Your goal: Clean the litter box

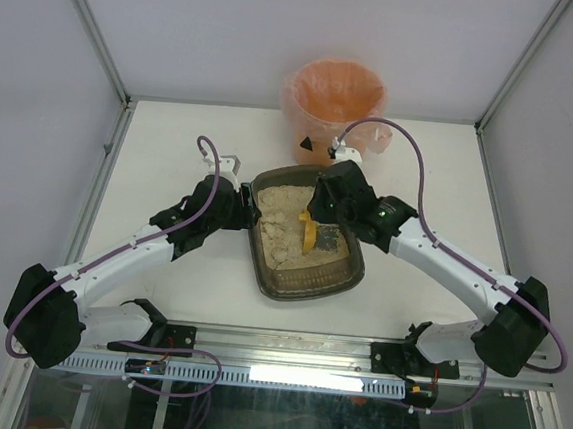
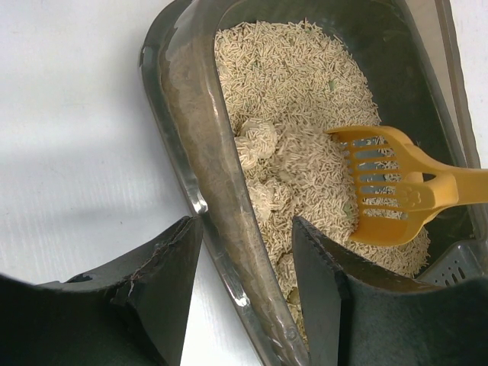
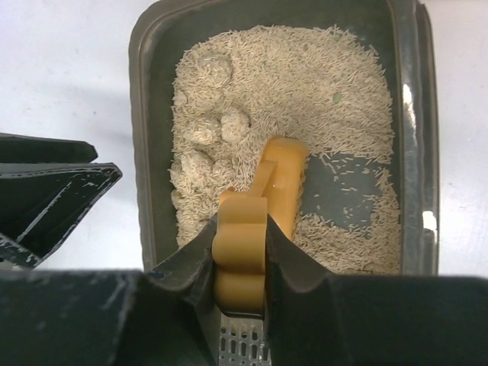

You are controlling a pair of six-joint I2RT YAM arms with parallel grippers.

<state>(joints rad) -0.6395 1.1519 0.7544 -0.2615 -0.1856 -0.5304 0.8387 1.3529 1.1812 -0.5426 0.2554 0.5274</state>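
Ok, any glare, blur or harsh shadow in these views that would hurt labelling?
Top external: even light, only soft shadows, glare on the near rail. Left wrist: litter sharp, bright specular spots on the litter box rim, left pincer dark with little detail. Right wrist: scoop crisp, glare patches on the right rim.

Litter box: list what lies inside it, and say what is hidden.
Inside the litter box lie beige litter, several round clumps and the yellow scoop, held by the right gripper. A bare patch of floor shows beside the scoop. Anything under the litter or scoop is covered.
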